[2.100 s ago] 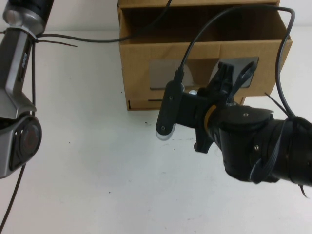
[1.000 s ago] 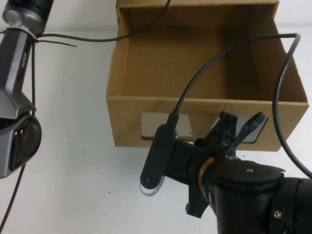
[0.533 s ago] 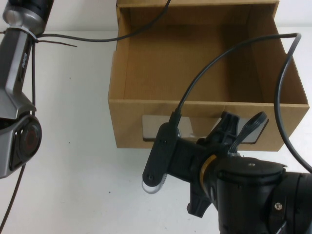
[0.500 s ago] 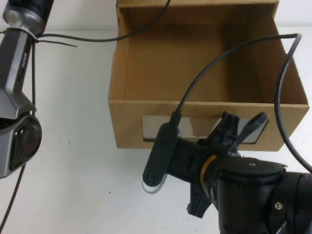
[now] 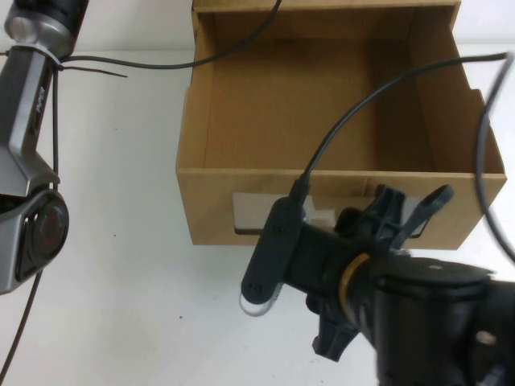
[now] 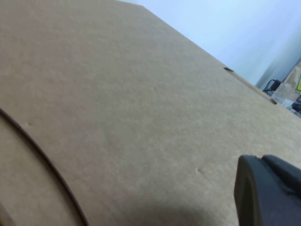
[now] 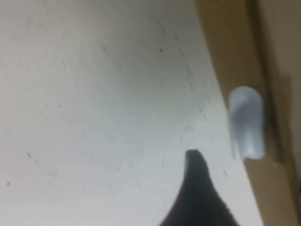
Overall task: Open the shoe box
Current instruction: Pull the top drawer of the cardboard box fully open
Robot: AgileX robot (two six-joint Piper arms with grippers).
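Letting go is the change: the right gripper (image 5: 410,213), low and right of centre in the high view, has parted its fingers (image 7: 197,188), and the white pull tab (image 7: 247,122) on the front of the shoe box (image 5: 209,201) sits free beside one of them. The box fills the upper middle of the bench (image 5: 121,281), its tray drawn out and bare inside, so the opening looks done. The left gripper (image 6: 268,193) hangs low over the bench top; its state cannot be told.
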